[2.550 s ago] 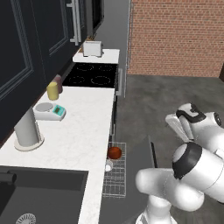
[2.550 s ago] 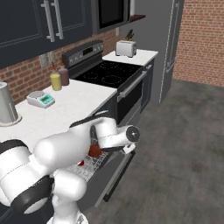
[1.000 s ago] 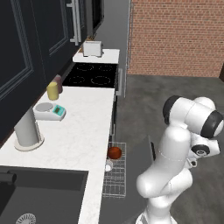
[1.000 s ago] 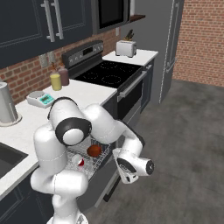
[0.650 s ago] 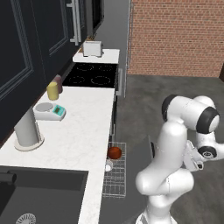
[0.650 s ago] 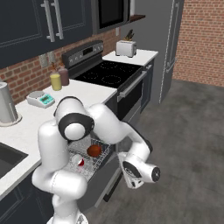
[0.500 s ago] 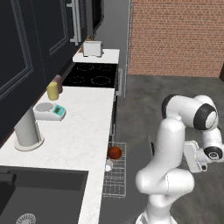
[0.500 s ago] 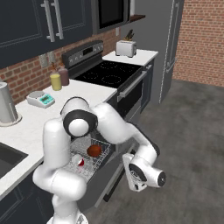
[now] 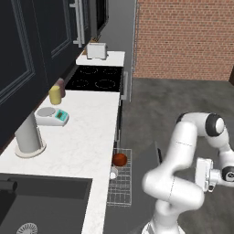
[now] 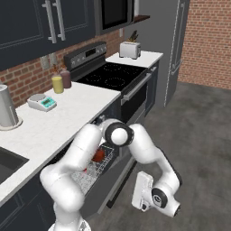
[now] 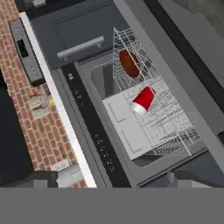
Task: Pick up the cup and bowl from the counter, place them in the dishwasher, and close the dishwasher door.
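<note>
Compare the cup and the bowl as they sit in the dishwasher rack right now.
Colour: the cup is bright red with a pale inside, the bowl a duller reddish-brown.
Shape: the cup is a narrow tapered tumbler, the bowl wider and shallow.
Pose: the cup lies on its side, the bowl stands tilted on edge.
Both rest in the pulled-out wire rack, apart from each other.
</note>
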